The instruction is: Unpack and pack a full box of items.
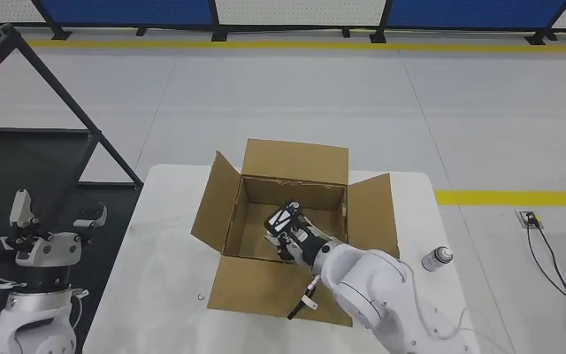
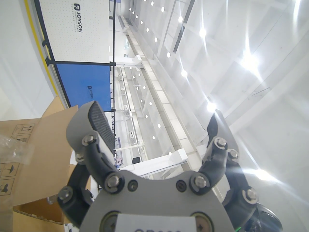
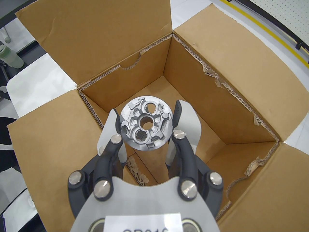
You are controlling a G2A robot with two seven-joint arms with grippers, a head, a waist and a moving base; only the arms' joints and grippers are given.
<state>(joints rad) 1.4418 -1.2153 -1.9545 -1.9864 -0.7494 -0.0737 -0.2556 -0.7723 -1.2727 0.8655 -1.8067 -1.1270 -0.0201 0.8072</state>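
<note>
The right pincer [image 3: 147,118] pinches a metal disc [image 3: 141,143] inside the open box [image 3: 217,102] at frame centre. The left pincer [image 2: 155,114] is spread. The box floor looks bare, so either unpacking is ending or packing is starting.

From the top, my right arm [image 1: 371,283] covers part of the box's [image 1: 296,159] near flap, and what the right gripper [image 1: 287,221] holds is too small to make out. In the right wrist view the metal disc [image 3: 146,125] hides the box floor beneath it. In the left wrist view, a blurred clear scrap [image 2: 14,146] is cut off at the frame edge; I can't identify it.
</note>
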